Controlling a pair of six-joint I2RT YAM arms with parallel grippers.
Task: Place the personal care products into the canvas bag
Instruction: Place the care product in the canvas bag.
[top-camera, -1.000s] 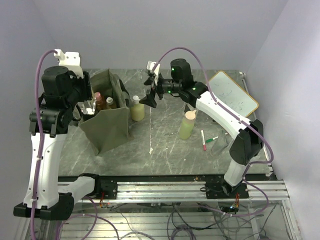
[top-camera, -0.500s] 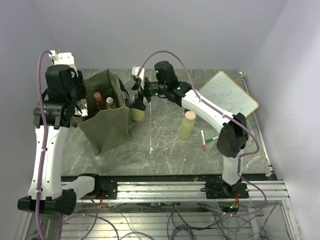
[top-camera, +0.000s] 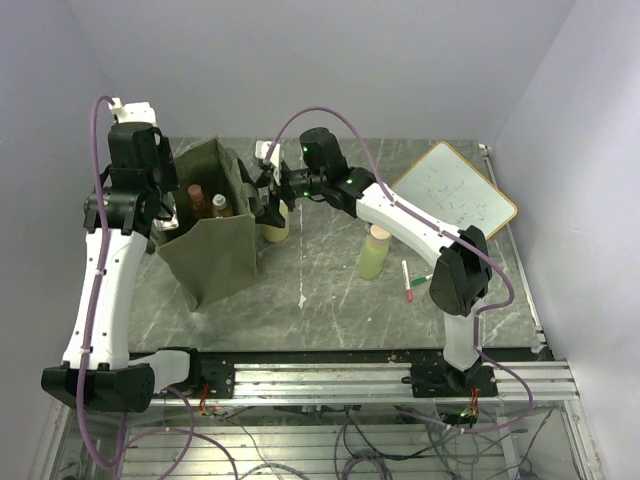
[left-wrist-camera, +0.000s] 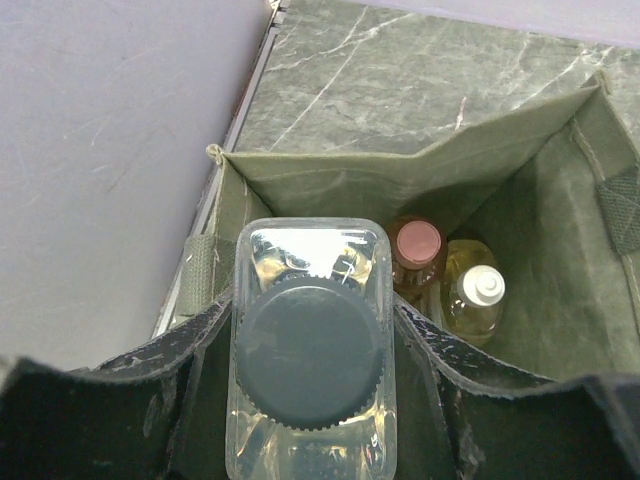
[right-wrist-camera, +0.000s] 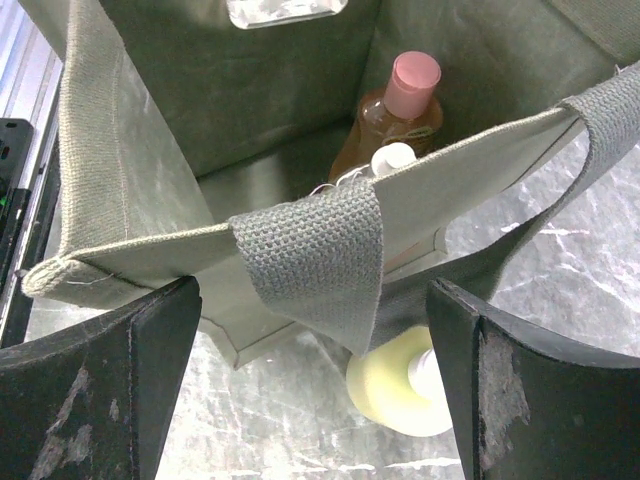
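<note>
Presently grips the clear bottle (left-wrist-camera: 310, 255) upright in the left pincer (left-wrist-camera: 313, 330), directly above the open bag (left-wrist-camera: 400, 175); spreads the right pincer (right-wrist-camera: 320, 330) wide near the strap (right-wrist-camera: 315, 255), pale yellow bottle (right-wrist-camera: 395, 385) just beyond, outside the bag.

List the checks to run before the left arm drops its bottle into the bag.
1. Clear bottle gripped by left jaws: ok, pinched on both sides.
2. Bottle over the bag opening: ok, though close to one side wall.
3. Room inside: ok, the amber bottle and white-capped bottle sit together in one corner.
4. Right jaws open: ok, wide.
5. Right jaws clear of the strap: cannot tell, it hangs between them in the right wrist view.
6. Bottles left on the table: not ok, a pale yellow bottle beside the bag and a beige-capped bottle remain outside.
</note>
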